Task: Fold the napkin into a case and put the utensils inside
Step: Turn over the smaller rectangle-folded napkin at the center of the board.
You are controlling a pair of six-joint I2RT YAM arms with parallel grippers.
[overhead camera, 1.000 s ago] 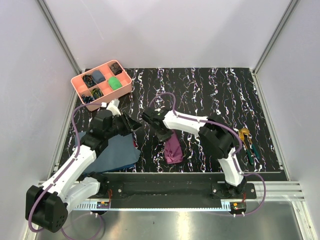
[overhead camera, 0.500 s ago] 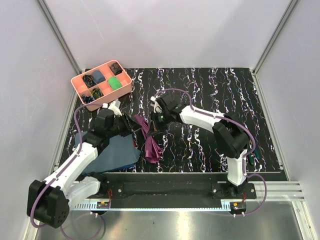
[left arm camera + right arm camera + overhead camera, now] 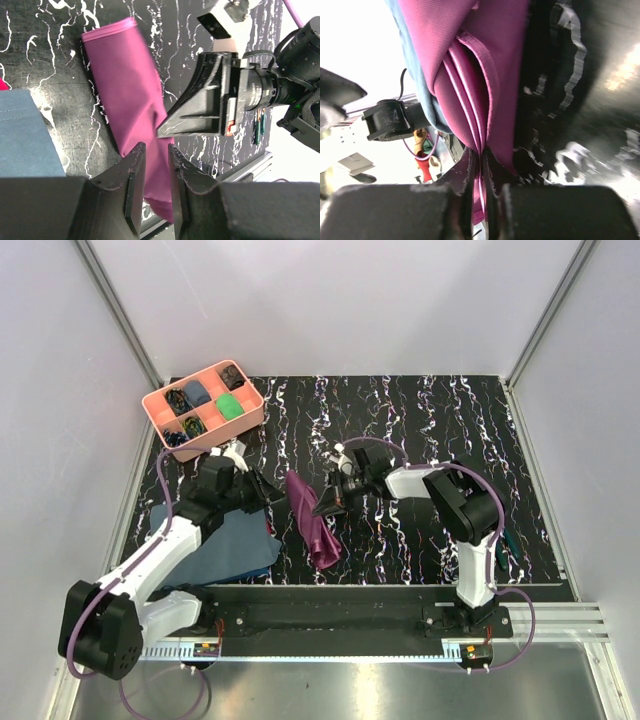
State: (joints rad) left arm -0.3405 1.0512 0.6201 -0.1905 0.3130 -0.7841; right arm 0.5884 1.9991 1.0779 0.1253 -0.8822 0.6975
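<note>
Right claw [image 3: 481,162] pinching stacked folds of the napkin [image 3: 312,525], near front edge of the tabletop [image 3: 420,420]; left claw [image 3: 155,155] slightly spread, empty. Could unfold if tugged unevenly.

Plum-purple napkin [image 3: 312,525], folded into a narrow layered strip, lying slantwise left of centre, green-handled utensils [image 3: 256,129], near right edge, mostly hidden

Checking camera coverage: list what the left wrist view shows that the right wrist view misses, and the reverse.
Left wrist only: most of the folded napkin's outline, the open left gripper, the utensils. Right wrist only: the napkin's layered edges close up, pinched in the right gripper. Both: napkin, blue cloth, right gripper.
</note>
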